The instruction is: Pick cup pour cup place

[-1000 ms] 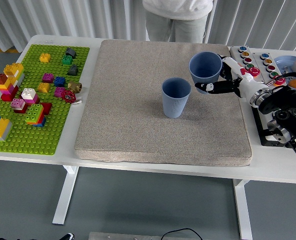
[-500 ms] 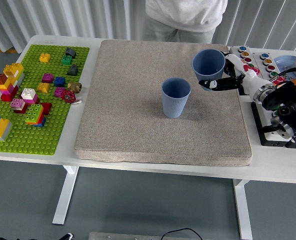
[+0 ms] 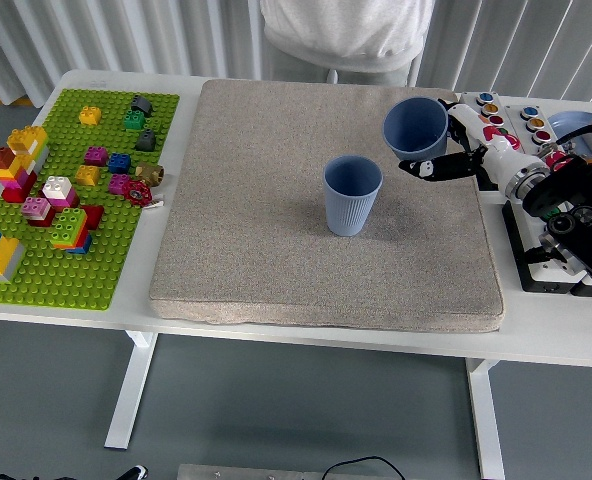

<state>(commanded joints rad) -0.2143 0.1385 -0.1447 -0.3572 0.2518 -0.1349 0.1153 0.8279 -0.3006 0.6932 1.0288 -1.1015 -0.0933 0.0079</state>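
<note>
While your right robot hand (image 3: 446, 150) is reaching in from the right, it is gripping a blue cup (image 3: 415, 128), fingers (image 3: 428, 168) curling around its lower wall, and it is holding that cup up over the far right part of the grey mat (image 3: 276, 250). The held cup is tilting a little, its open mouth showing toward the camera. You are seeing a second blue cup (image 3: 353, 195) standing upright on the mat, near its middle, to the left of and nearer than the held one, and the two cups are sitting apart, not touching. The mat is lying on the white bench (image 3: 556, 335). At the left of the mat a green baseplate (image 3: 106, 250) is carrying scattered coloured blocks (image 3: 46, 200). At the right, beyond the robot hand, a panel of coloured buttons (image 3: 516, 120) is resting on the bench. A person (image 3: 346, 35) in a light top is standing at the far side; their hands are not showing. Your left arm is not appearing in the view.
</note>
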